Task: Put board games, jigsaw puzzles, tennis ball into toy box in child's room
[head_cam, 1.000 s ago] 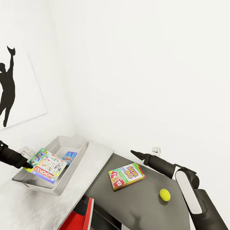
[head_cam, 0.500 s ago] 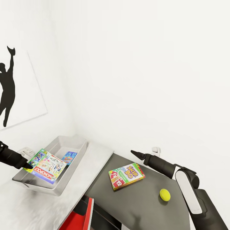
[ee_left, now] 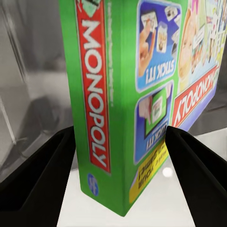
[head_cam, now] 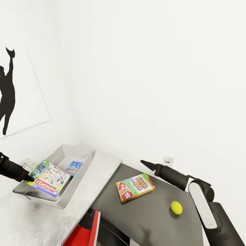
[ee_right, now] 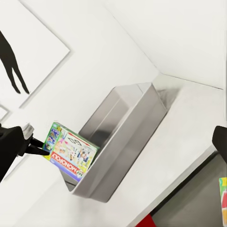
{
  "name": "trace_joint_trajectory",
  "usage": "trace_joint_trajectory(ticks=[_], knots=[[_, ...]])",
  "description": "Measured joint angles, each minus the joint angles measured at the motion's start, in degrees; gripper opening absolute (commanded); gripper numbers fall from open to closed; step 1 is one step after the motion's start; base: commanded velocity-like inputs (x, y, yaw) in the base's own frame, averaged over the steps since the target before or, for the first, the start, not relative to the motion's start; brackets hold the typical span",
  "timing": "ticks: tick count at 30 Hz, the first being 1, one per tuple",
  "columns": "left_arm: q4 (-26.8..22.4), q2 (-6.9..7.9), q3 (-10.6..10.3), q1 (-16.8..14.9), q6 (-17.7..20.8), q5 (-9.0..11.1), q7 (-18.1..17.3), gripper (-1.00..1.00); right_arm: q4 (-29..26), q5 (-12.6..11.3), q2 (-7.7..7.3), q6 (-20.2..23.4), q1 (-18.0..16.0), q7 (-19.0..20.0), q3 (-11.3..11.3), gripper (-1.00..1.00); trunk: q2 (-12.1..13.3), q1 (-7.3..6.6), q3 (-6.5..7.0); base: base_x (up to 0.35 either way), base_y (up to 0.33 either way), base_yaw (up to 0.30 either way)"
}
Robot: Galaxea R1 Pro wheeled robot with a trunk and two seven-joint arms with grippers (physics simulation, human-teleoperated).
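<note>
The left claw [head_cam: 30, 177] sits at the near end of the toy box [head_cam: 77, 181], its two dark fingers [ee_left: 40, 175] standing either side of the green Monopoly board game [head_cam: 49, 177]; in the left wrist view the box's spine runs straight between them, though whether the pads press it I cannot tell; the game tilts up over the toy box's rim, partly inside, with a small blue one [head_cam: 74, 168] lying flat on the tray floor further in; the toy box rests on the pale desk [head_cam: 99, 177] against the white wall; on the lower dark-grey side unit [head_cam: 150, 218] lie the Skip-Bo box [head_cam: 135, 188] and, well apart from it, the tennis ball [head_cam: 176, 207]; the right claw [head_cam: 143, 162] hangs above the side unit, just beyond the Skip-Bo box's far corner (its fingers wide open, holding nothing), well away from the ball
</note>
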Motion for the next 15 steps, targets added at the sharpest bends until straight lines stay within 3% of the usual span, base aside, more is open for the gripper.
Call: trace_joint_trajectory(ticks=[15], knots=[[0.1, -0.04, 0.3, 0.0, 0.3, 0.4, 0.3, -1.0, 0.0, 0.0, 0.0, 0.0, 0.0, 0.0, -0.6, 1.0, 0.0, 0.0, -1.39, 0.0, 0.0, 0.0]])
